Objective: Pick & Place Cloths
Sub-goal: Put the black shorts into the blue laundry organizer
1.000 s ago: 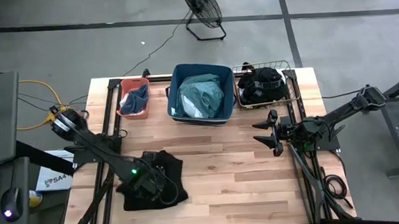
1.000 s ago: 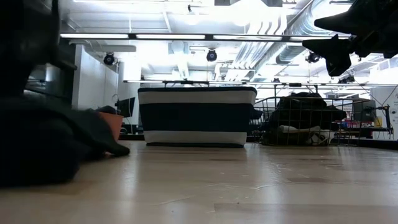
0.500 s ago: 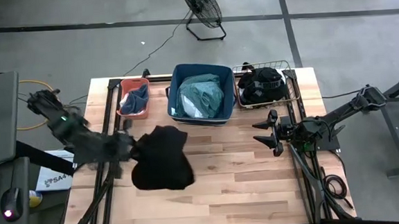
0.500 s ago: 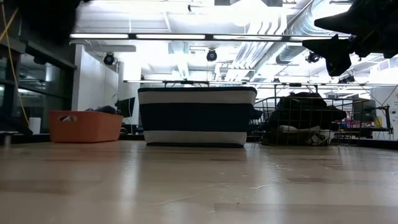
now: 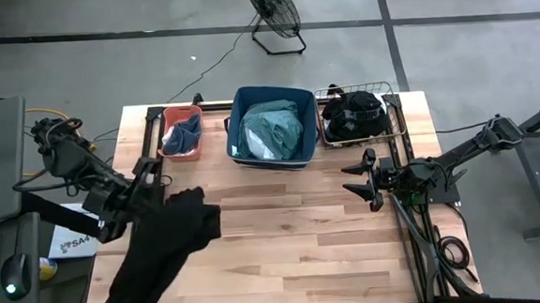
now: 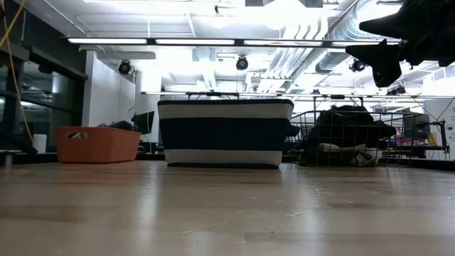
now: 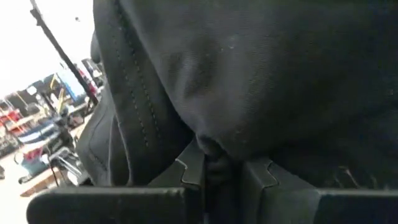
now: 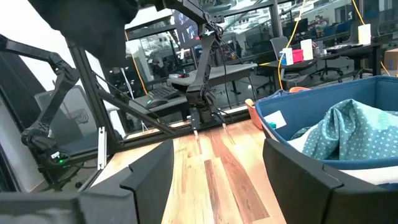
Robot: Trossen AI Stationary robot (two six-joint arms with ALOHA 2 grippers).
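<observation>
A pale wooden table (image 5: 303,234) filled the middle of the room, with three bins lined along its far edge. The largest cloth in play was a big black garment (image 5: 168,247), lifted clear of the boards and hanging in a long drape over the table's near left corner. The left gripper (image 5: 160,198) held it from above; in the left wrist view its two fingers (image 7: 194,169) were pinched narrowly together with a fold of the dark fabric caught between them.

Next in size, the navy bin (image 5: 270,125) stood at the centre of the far edge and held a teal-grey shirt (image 5: 273,128). To its right the wire bin (image 5: 362,116) carried a heap of black cloth (image 5: 352,114). To its left the small orange bin (image 5: 180,132) held a blue piece (image 5: 186,133).

The right gripper (image 5: 364,181) waited above the table's right side, fingers spread wide and holding nothing.

This looked like the carrying step, the garment lifted but not yet placed. The next move would seem to call for swinging it over a bin, high enough that the trailing hem cleared the rim, before letting go.
</observation>
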